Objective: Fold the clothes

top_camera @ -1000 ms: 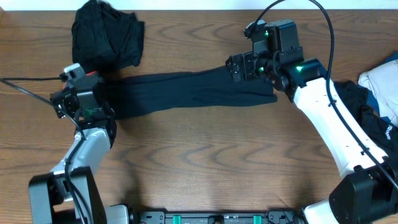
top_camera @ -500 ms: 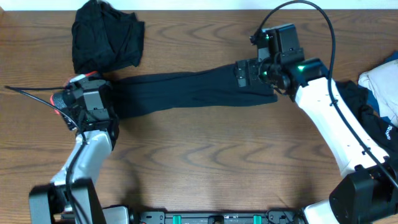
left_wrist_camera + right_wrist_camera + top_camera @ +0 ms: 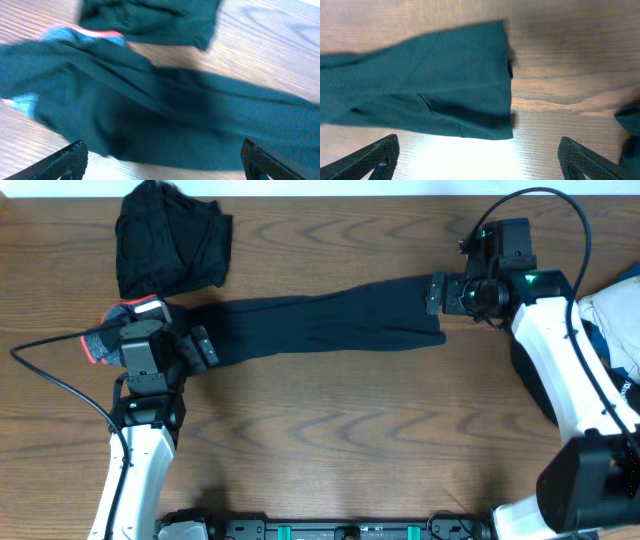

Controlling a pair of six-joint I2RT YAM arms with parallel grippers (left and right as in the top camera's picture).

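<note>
On the table (image 3: 330,440), long black trousers (image 3: 320,325), stretched flat

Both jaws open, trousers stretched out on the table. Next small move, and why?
Probably lower the right gripper onto the hem of the black trousers and close: its jaws stand open and empty, with the hem edge lying flat between them.

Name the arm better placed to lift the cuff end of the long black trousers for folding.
Right arm: its open jaws hover at the cuff end of the trousers. The left arm is at the far end, by the coral band.
</note>
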